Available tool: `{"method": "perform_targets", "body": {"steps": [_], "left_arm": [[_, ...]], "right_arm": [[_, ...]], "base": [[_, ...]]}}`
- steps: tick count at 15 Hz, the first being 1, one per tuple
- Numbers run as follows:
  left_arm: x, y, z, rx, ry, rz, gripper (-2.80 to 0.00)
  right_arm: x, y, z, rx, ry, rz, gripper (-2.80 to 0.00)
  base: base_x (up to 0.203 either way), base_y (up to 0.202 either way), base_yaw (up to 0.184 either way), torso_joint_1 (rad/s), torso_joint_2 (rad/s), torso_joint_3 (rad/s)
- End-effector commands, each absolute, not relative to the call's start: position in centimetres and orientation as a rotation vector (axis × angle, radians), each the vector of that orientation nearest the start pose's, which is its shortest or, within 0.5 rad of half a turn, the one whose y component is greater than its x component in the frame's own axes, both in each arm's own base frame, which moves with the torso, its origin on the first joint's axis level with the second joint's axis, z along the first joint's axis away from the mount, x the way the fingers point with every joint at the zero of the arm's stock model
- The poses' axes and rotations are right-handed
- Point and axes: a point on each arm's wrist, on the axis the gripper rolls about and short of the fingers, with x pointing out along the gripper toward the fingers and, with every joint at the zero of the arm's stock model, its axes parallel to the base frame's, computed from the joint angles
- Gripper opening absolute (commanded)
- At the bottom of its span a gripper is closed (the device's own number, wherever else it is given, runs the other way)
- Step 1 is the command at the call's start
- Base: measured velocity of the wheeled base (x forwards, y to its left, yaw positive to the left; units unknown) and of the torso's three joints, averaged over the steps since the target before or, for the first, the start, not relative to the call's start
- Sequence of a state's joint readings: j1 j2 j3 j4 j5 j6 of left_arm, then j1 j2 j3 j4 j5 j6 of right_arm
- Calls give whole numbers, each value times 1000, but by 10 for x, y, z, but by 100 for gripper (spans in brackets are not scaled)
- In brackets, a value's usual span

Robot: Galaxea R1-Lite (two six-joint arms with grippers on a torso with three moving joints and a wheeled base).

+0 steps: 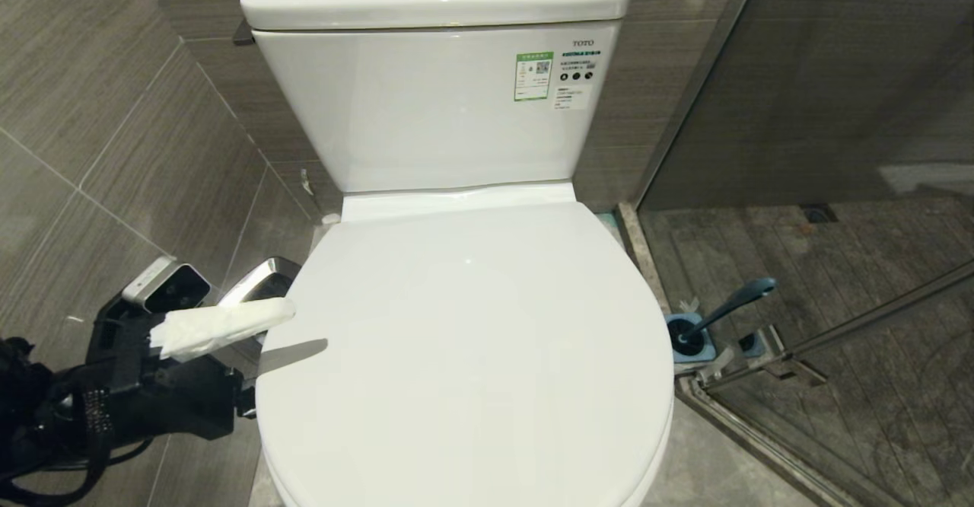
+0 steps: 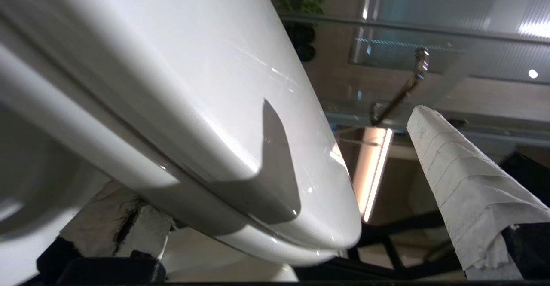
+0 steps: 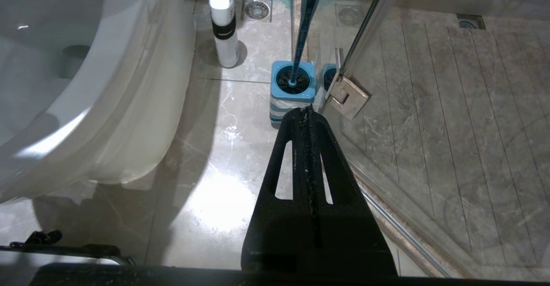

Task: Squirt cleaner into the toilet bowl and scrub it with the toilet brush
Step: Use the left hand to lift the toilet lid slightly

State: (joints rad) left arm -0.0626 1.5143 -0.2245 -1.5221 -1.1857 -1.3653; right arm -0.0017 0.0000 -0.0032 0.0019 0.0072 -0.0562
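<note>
The white toilet's lid (image 1: 472, 355) is partly raised with the seat, so the inside of the toilet bowl shows in the right wrist view. My left gripper (image 1: 281, 332) is open at the lid's left edge. One paper-wrapped finger (image 2: 464, 191) is above the lid, the other (image 2: 116, 221) below the rim, with nothing gripped. The toilet brush (image 1: 730, 305) stands in its blue holder (image 3: 292, 90) on the floor to the right. My right gripper (image 3: 307, 110) hangs shut above the floor near that holder. The cleaner is on the floor beside the toilet.
The cleaner, a white bottle with an orange cap (image 3: 224, 24), stands on the floor beside the toilet. A steel bin (image 1: 266, 282) sits by the left wall behind my left gripper. A glass shower door (image 1: 837, 111) with a metal hinge (image 3: 348, 97) closes off the right.
</note>
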Motion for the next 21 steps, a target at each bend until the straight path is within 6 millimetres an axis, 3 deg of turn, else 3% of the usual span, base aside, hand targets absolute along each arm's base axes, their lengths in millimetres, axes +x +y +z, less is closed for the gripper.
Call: {"method": "perform_targets", "body": {"steps": [1, 5, 21], "left_arm": [[167, -35, 196, -1011, 617, -1233, 0], [155, -36, 228, -1057, 635, -1298, 0], [181, -38, 279, -955, 491, -1373, 0]], "right_arm": [[-23, 0, 76, -57, 0, 6, -280], [-23, 0, 76, -57, 0, 6, -280], [-23, 0, 76, -57, 1, 6, -280]], "base": [[0, 0, 0, 0, 0, 0], [0, 0, 0, 0, 0, 0], [0, 0, 0, 0, 0, 0]]}}
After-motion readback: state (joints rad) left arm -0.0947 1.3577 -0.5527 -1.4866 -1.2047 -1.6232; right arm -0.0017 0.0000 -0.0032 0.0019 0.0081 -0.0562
